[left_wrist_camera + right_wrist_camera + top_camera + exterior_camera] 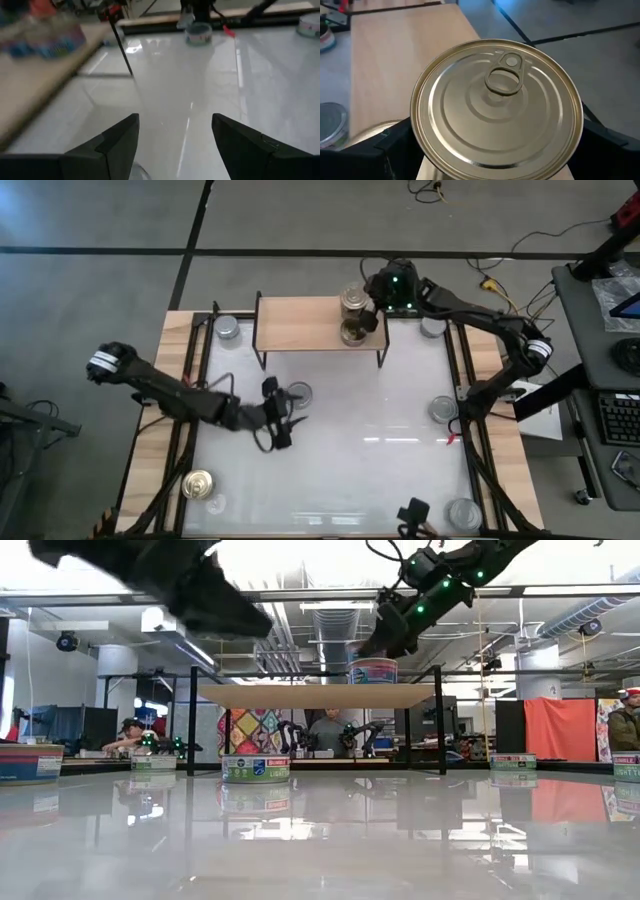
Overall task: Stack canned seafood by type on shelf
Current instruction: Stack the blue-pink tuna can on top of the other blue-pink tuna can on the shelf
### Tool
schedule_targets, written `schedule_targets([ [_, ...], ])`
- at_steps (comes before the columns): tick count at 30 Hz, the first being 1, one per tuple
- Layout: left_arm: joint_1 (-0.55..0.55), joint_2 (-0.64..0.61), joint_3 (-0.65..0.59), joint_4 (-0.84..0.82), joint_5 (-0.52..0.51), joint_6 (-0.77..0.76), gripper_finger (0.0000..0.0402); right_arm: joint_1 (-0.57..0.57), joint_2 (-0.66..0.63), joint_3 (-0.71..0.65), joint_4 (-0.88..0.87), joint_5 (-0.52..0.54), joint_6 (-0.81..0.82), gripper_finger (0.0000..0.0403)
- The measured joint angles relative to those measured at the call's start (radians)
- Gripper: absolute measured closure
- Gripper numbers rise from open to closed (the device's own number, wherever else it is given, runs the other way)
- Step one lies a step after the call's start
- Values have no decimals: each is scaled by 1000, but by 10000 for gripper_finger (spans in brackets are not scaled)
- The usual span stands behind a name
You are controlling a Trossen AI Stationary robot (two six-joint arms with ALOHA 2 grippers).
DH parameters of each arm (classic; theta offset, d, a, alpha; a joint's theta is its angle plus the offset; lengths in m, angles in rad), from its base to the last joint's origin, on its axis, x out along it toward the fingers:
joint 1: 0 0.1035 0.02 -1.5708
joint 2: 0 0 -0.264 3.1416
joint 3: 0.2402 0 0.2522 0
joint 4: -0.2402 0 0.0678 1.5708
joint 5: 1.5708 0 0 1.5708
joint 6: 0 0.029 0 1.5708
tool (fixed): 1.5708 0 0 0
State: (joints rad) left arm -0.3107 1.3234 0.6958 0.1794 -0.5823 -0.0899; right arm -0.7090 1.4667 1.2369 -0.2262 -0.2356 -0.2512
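Observation:
The light-wood shelf [300,325] stands at the table's far middle. My right gripper [372,305] is over its right end, shut on a gold-lidded tin [497,107]. A second gold-lidded tin [352,333] stands on the board just nearer; the low view shows one tin [373,670] on the shelf [315,695]. My left gripper [279,423] hovers open over the table's middle, its fingers [117,142] apart above bare tabletop. A silver-lidded tin [299,394] rests on the table just beyond it. My right gripper pinches the gold-lidded tin by its side wall, one finger [395,145] on each opposite side just below the lid's rim [422,145]. The fingers slant down from above and the table's far right. The tin sits upright, lid up, over the shelf board; whether its base rests on the board I cannot tell.
Silver-lidded tins stand at the far left [228,328], far right [432,327], right edge [443,409] and near right corner [463,513]. A gold-lidded tin [197,485] sits near the left corner. The shelf's left part is bare. People sit in the room beyond.

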Motion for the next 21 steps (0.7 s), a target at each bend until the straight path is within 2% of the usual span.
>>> schedule_targets([
  [6,247,-18,167,-106,213,236,166,-36,1,-1,-5,-43,-16,32],
  [11,507,50,324,-138,463,361,166,-36,19,-1,-6,-83,-28,32],
  [14,661,121,438,-139,680,400,166,-36,28,-2,-10,-86,-29,32],
  [17,783,230,609,-194,891,444,166,-36,28,0,1,-85,-34,32],
  [21,883,413,878,-364,980,501,166,-43,28,0,-2,-79,-30,32],
])
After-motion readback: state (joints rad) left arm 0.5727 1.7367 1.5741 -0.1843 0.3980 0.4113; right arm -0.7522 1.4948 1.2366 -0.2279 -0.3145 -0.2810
